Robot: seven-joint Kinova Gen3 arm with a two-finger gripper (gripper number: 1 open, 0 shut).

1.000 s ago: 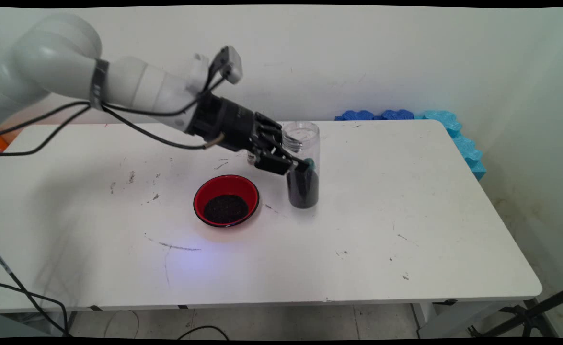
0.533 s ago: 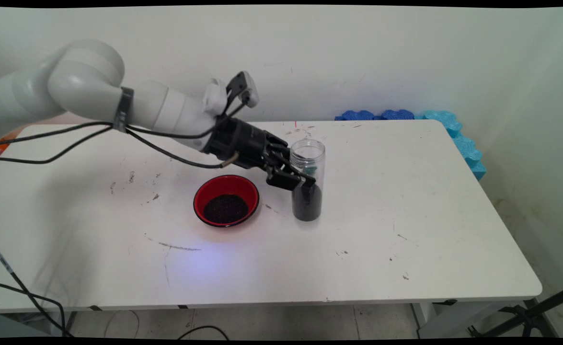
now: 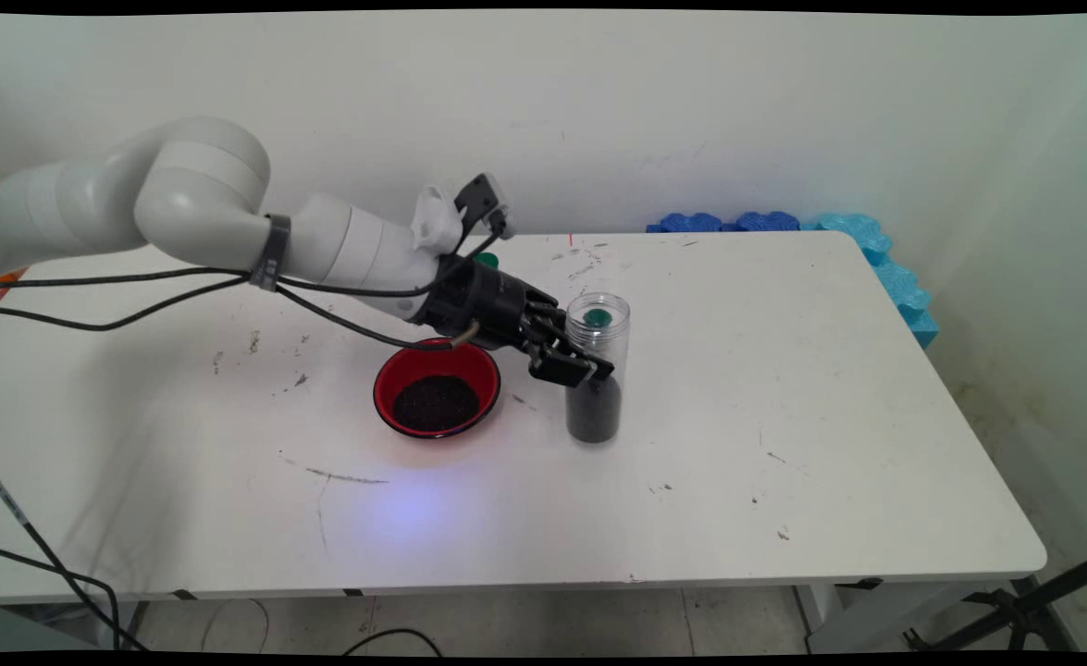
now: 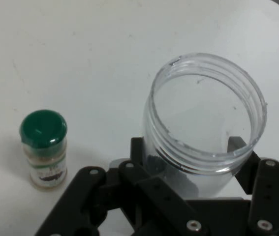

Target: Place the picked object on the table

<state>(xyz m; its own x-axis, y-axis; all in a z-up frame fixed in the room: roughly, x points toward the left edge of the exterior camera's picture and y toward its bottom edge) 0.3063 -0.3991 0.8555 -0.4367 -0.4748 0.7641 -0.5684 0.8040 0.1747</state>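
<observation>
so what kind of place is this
Likely a robotics lab or test bench: a scuffed white table against a bare wall, blue foam pieces at its far corner, and the arm's pincer gripping a clear jar.

Across the earlier pictures and now, the gripper [image 3: 589,368] lowers the clear jar [image 3: 596,370] toward the tabletop, clamped on the jar's middle throughout. The jar stands lower in the main view, level with the red bowl [image 3: 437,387] and just beside it. The arm swings down after it. A green-capped spice bottle [image 4: 44,149], earlier hidden behind the jar and arm, now shows near the far edge.
</observation>
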